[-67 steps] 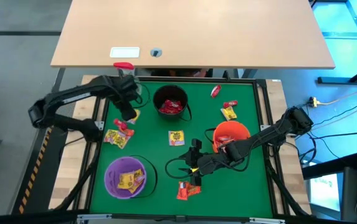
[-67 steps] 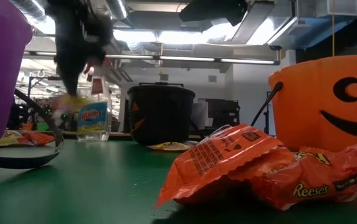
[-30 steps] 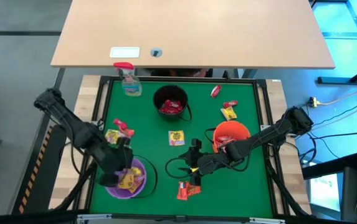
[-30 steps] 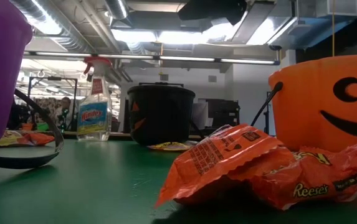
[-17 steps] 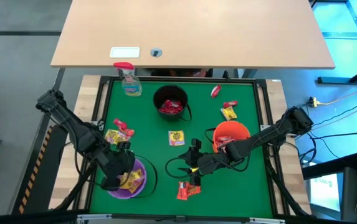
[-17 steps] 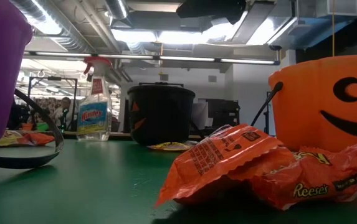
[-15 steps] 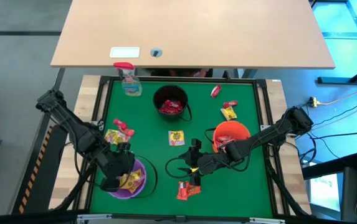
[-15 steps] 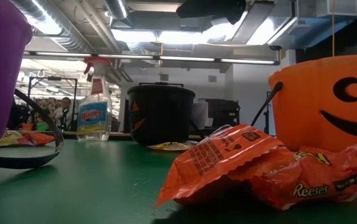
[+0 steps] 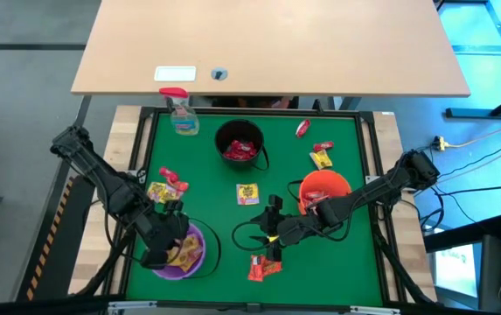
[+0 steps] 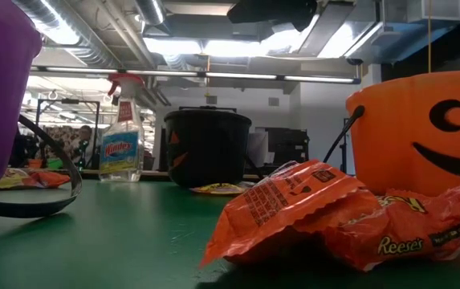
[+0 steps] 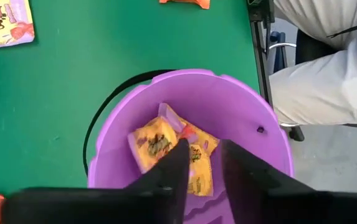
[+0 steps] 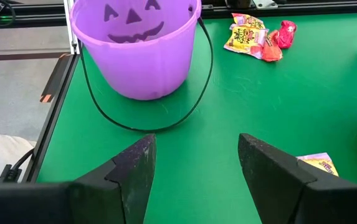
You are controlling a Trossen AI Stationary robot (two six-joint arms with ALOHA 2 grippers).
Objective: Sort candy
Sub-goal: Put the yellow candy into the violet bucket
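High view: green felt table (image 9: 233,262) with three plastic pumpkin buckets. Purple bucket (image 9: 180,251) sits near the left front corner, yellow wrapped candy (image 11: 159,144) lying inside. Orange bucket (image 9: 323,188) is right of centre, black bucket (image 9: 240,143) toward the back with red packets in it. Left gripper (image 9: 170,229) hangs over the purple bucket; fingers (image 11: 177,163) slightly parted, nothing pinched between them. Right gripper (image 9: 270,233) is parked well above mid-table beside the orange bucket, fingers (image 12: 134,165) spread wide, empty. Loose candy: orange-red packets (image 10: 334,217) near the front edge, a yellow packet (image 9: 247,193) at centre, a few more at the back right and left. Clear spray bottle with red top (image 9: 180,112) stands at the back left.
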